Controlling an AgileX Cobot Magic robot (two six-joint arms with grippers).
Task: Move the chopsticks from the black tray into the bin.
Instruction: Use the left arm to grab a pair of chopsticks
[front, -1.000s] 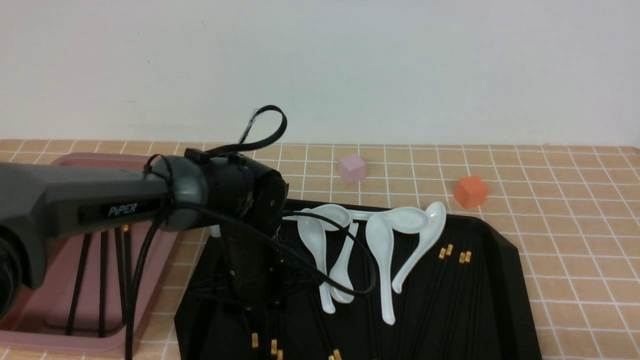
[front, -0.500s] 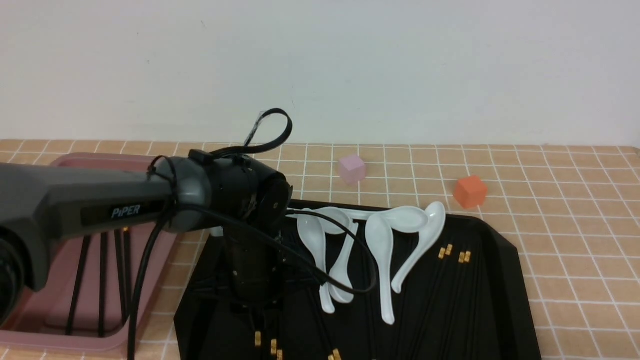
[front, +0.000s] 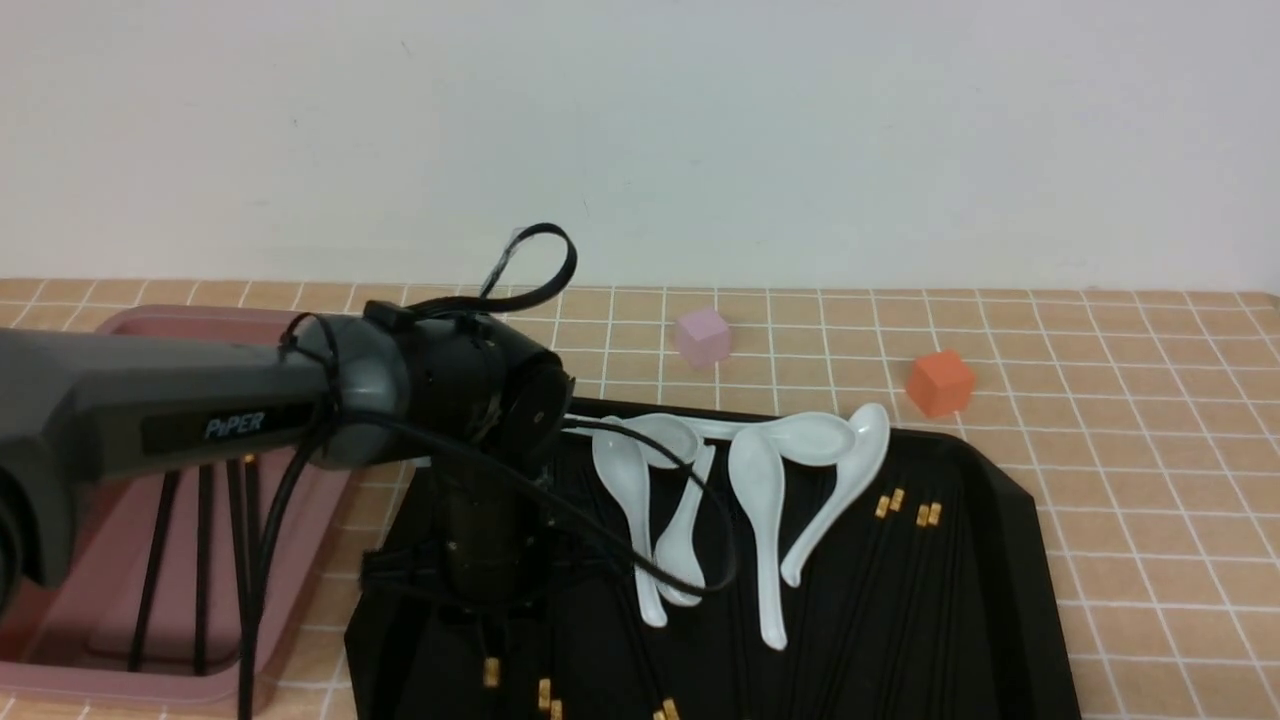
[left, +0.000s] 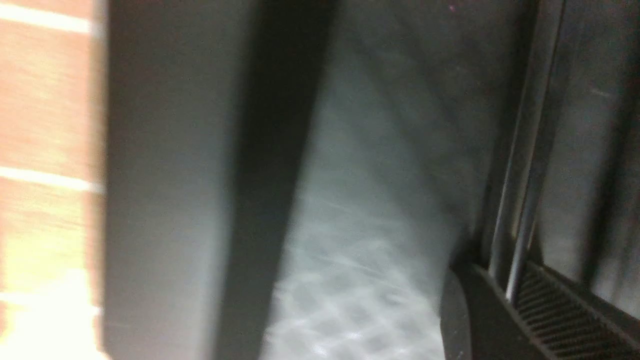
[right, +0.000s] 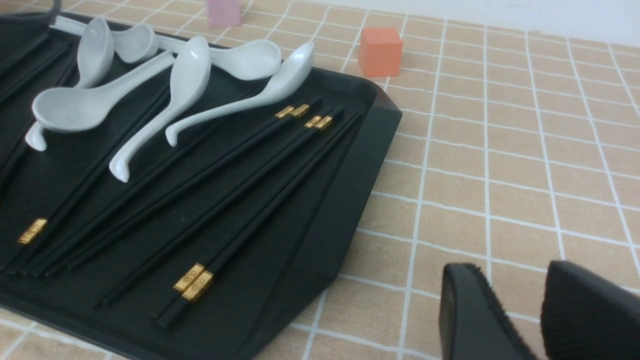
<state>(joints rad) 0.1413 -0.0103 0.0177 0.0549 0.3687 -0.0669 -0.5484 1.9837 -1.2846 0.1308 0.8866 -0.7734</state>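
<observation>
The black tray (front: 1010, 490) lies at centre right and holds several black chopsticks (front: 890, 505) with gold bands; they also show in the right wrist view (right: 250, 170). The pink bin (front: 150, 320) stands at the left with several chopsticks (front: 150, 560) inside. My left gripper (front: 490, 610) points down over the tray's left part. In the left wrist view the left gripper (left: 510, 285) is shut on one chopstick (left: 530, 190), whose gold band (front: 490, 672) shows below it in the front view. My right gripper (right: 520, 280) is open and empty above the tiled table, right of the tray (right: 350, 190).
Several white spoons (front: 760, 500) lie across the tray's far half, also seen in the right wrist view (right: 185, 85). A pink cube (front: 703, 337) and an orange cube (front: 940, 382) sit on the tiled table behind the tray. A wall stands behind.
My left arm has shifted a little to the left. The gold band of the chopstick under the gripper has moved left with it.
</observation>
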